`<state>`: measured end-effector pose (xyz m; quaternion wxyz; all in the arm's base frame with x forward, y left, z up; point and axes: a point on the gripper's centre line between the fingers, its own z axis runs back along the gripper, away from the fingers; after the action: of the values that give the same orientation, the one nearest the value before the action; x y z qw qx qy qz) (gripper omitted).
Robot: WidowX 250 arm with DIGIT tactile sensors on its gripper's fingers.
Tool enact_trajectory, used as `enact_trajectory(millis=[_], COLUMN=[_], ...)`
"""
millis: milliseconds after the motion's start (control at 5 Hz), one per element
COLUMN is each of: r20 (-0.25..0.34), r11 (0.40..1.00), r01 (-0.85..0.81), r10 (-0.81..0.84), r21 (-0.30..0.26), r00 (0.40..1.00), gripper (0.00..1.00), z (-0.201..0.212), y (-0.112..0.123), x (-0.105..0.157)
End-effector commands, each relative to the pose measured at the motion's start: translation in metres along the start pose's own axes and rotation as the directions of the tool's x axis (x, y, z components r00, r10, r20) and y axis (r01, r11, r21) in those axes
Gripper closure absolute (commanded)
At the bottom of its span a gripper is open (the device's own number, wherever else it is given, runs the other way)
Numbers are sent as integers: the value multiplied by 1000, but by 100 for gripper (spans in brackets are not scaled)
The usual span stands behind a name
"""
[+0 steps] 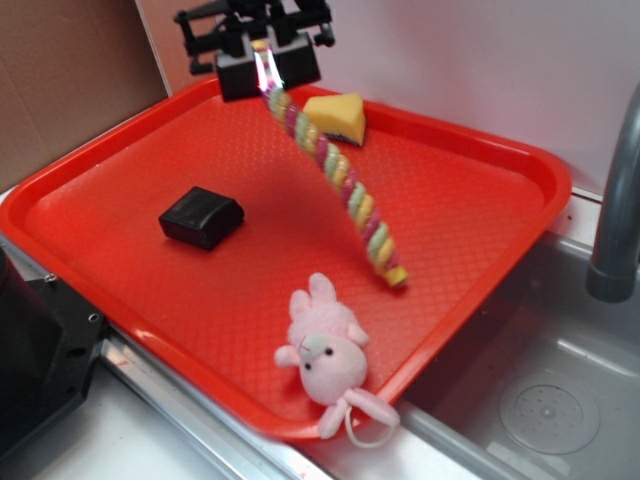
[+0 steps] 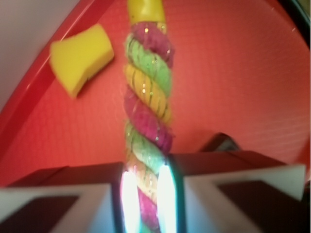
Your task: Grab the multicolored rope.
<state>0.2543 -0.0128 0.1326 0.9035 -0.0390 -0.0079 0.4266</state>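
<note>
Now multicolored rope (image 1: 345, 185) clamped in gripper (image 1: 264, 62)

Soft, even light is falling on the red tray (image 1: 470, 150). The wrist view is blurring throughout, and the fingertips (image 2: 130, 204) are glaring white.

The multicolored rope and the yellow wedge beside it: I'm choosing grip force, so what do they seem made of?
The multicolored rope looks like soft twisted fabric or yarn, matte with glittery flecks; its strands bulge like padded cord, pinched in the tool. The yellow sponge looks like matte foam: blunt-cut faces, no shine. Both probably compress easily.
</note>
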Motion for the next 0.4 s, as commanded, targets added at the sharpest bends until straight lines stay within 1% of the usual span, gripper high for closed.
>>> enact_trajectory(millis=[0, 200], r20=[4, 23], r11=[923, 890], r01=[383, 454], r10=[-383, -453], r21=[-44, -43], r00=[924, 891], gripper=[100, 100], z=[76, 90], y=[34, 45], x=[3, -3])
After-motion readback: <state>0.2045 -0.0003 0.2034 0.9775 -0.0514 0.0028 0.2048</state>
